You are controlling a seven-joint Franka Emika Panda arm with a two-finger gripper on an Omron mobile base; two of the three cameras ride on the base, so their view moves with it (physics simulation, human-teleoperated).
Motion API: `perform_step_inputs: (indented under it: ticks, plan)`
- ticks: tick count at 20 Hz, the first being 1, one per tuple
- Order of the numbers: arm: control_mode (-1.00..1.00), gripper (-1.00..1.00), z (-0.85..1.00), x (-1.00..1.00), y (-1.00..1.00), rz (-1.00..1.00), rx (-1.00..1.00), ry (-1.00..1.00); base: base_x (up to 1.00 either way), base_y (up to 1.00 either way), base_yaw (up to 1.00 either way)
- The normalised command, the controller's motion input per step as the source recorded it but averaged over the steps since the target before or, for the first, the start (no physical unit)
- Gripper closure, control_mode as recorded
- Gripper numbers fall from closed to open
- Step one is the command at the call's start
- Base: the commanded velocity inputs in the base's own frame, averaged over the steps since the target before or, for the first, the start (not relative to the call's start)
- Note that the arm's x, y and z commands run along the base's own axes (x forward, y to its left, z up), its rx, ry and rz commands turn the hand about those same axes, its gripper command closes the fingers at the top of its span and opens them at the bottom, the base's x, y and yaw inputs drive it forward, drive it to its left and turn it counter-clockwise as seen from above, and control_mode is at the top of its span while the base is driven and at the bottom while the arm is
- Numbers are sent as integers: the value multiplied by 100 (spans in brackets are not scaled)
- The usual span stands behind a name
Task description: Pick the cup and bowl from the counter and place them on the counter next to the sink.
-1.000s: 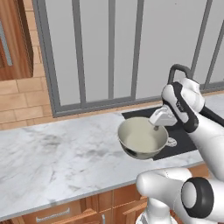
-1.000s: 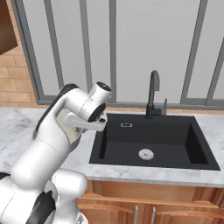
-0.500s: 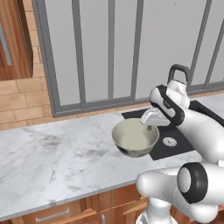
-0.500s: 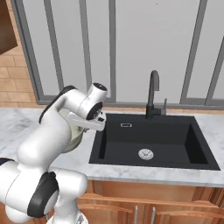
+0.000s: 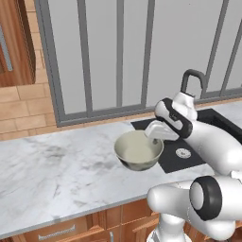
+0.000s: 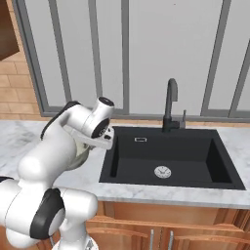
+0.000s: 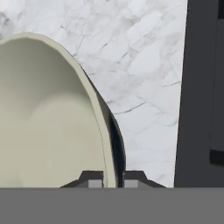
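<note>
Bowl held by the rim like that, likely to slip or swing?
Probably stiff: the bowl keeps its round shape while the gripper pinches one side of its rim. It may pivot, since its whole body hangs off to one side of that thin-edge grip. The smooth glossy wall suggests it could slip.

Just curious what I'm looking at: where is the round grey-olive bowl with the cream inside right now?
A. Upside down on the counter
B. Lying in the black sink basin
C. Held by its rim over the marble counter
C: the fingers pinch the rim of the round grey-olive bowl, upright above the white marble counter beside the black sink.
</note>
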Motion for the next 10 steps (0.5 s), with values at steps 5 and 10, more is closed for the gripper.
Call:
perform_step_inputs:
  ticks: [5,10]
  plan:
    - [-100,100,-16,15,1,-5,-1,1,0,0,0]
    - [-100,100,-8,14,0,-3,-1,0,0,0,0]
